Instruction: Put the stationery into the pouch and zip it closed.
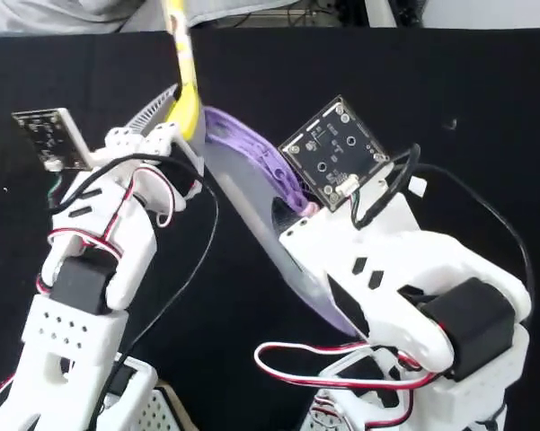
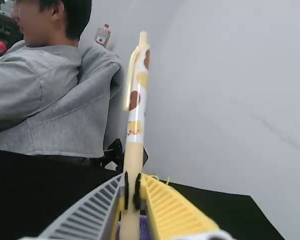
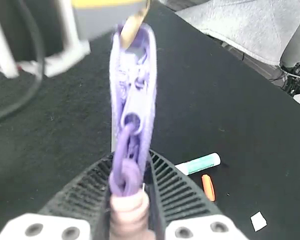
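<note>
— Yellow pen (image 2: 136, 125)?
— Pinched upright in left gripper (image 2: 131, 187), at 11 o'clock of purple pouch (image 1: 252, 171), tip at pouch's edge.
— Right gripper (image 3: 131, 167)?
— Clamped on zipper pull (image 3: 124, 177), holding pouch up off black table (image 1: 431, 108).
— Elsewhere?
— Glue stick (image 3: 198, 163) and orange marker (image 3: 208, 186) lying near each other on table.

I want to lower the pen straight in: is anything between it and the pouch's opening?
Nothing visible does. The pen, clamped in the left gripper, has its tip right at the upper end of the purple pouch, which the right gripper holds by its zipper pull. How wide the mouth gapes cannot be told.
</note>
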### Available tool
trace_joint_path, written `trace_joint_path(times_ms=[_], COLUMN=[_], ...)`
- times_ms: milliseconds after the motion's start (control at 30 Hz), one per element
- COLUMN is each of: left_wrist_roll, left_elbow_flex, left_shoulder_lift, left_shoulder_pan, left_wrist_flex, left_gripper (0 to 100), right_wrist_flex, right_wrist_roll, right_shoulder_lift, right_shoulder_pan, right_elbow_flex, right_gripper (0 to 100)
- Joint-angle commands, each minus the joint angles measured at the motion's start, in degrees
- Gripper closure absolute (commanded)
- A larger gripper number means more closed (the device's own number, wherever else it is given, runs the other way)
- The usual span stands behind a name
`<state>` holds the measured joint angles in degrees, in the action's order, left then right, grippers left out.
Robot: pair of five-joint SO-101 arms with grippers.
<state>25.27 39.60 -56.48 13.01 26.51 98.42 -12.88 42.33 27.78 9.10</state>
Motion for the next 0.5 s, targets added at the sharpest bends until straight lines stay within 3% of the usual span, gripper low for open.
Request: trace_joint_path(times_ms=[0,133,233,467], left_wrist_roll=[-0.53,-0.18,-0.35,-0.44], left_elbow_flex=[1.27,3.65,4.35,-1.71], left_shoulder_lift=[-4.13,-9.23,-12.92,-18.55], left_shoulder_pan=[0.66,0.75,0.75,-1.63], left_wrist_flex=[-1.14,-1.05,-0.7,9.23], left_gripper=[95,81,82,82], right_wrist_flex=[-0.97,-1.23,-1.23,-1.23], right_wrist_roll=[0.62,0.62,0.62,0.62], right_shoulder_lift=[1.8,1.8,1.8,1.8], right_shoulder_pan=[0.62,0.62,0.62,0.53], right_elbow_flex=[0.84,0.66,0.57,0.57], right_gripper=[98.8,98.8,98.8,98.8])
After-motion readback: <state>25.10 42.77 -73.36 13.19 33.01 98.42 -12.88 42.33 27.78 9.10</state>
